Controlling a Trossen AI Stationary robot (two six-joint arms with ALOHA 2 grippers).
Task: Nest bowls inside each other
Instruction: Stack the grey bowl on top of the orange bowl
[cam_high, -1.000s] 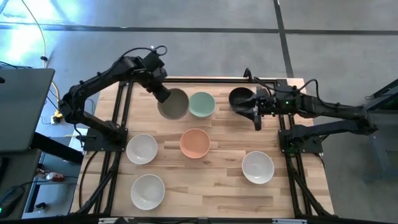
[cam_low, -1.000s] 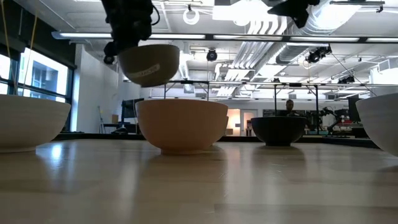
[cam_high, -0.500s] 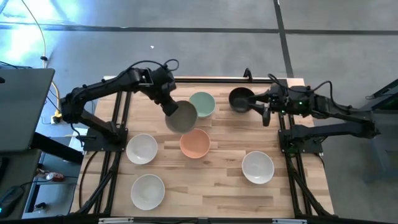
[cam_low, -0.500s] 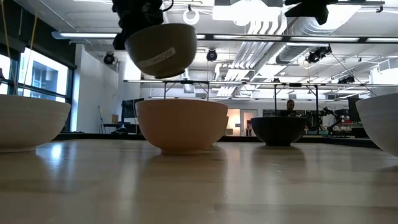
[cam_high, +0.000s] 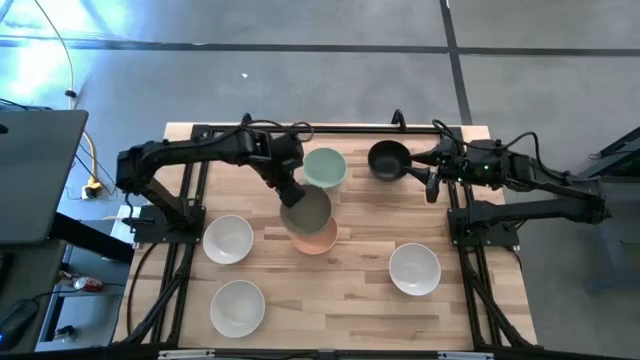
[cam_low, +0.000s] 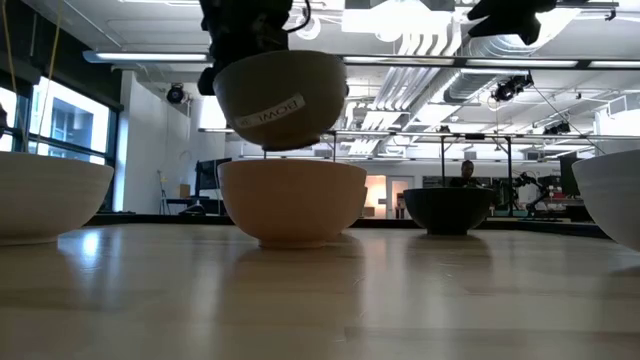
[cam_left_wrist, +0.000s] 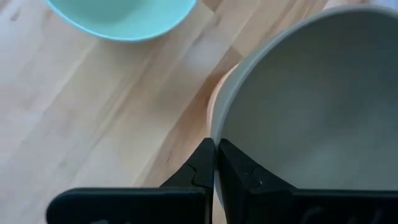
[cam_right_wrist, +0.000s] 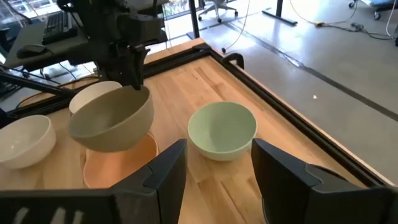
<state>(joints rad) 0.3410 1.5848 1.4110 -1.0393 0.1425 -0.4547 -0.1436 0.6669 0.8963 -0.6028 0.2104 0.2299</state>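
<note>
My left gripper (cam_high: 291, 190) is shut on a grey-taupe bowl (cam_high: 306, 209), which hangs just above the peach-orange bowl (cam_high: 318, 238) at the table's middle. In the low view the grey bowl (cam_low: 280, 98) floats over the peach bowl (cam_low: 292, 200). The mint bowl (cam_high: 325, 167) and the black bowl (cam_high: 387, 160) stand on their bases at the far side. My right gripper (cam_high: 430, 186) hovers open near the black bowl, nothing between its fingers (cam_right_wrist: 163, 177). My left gripper pinches the grey bowl's rim (cam_left_wrist: 216, 134) on the side toward the arm, one finger (cam_left_wrist: 239, 174) inside the bowl and one (cam_left_wrist: 202, 169) outside. The fingers slant down from above. The bowl hangs lifted clear, slightly tilted, over the peach bowl (cam_left_wrist: 219, 98).
Three white bowls stand on the wood: one at the left (cam_high: 228, 240), one at the near left (cam_high: 237, 307), one at the near right (cam_high: 414, 269). Black frame rails run along the table's left, right and far edges.
My left gripper has carried the grey bowl from beside the mint bowl toward the table's middle and near edge, so it now hangs over the peach bowl, still clear of the table. My right gripper has drawn back a little toward the right edge.
</note>
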